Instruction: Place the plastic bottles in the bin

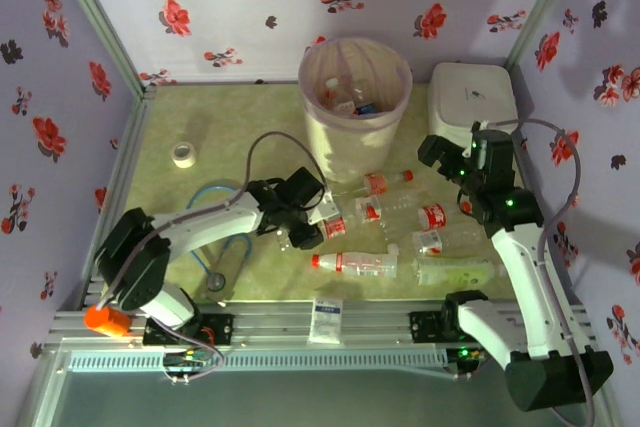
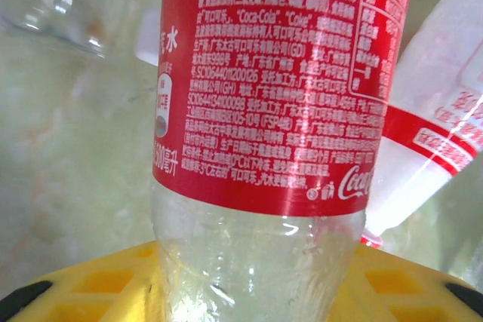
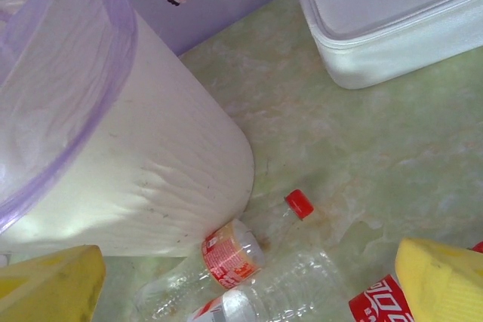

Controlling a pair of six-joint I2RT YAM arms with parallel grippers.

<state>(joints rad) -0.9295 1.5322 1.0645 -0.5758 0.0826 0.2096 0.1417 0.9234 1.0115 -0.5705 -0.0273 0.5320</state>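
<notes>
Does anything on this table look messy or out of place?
Yes: several plastic bottles lie on their sides, scattered in front of the bin. A small packet sits apart at the near edge.

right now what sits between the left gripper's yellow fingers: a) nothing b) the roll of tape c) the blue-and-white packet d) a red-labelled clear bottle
d: the left wrist view shows a red-labelled clear bottle lying between the yellow fingers of the left gripper.
</notes>
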